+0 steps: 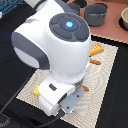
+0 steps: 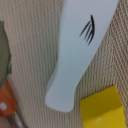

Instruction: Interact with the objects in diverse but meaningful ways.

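The arm (image 1: 55,45) hid its gripper, so whether the fingers were apart or together could not be told. Directly below the wrist lay the white elongated piece (image 2: 80,50) on the woven mat (image 2: 35,55), with the yellow packet (image 2: 102,110) just beside its narrow end.

A mock kitchen on a lab tabletop (image 1: 111,31); grey pots (image 1: 95,13), a woven placemat (image 1: 102,95) and orange-handled cutlery (image 1: 95,62) surround a robot arm (image 1: 55,45).
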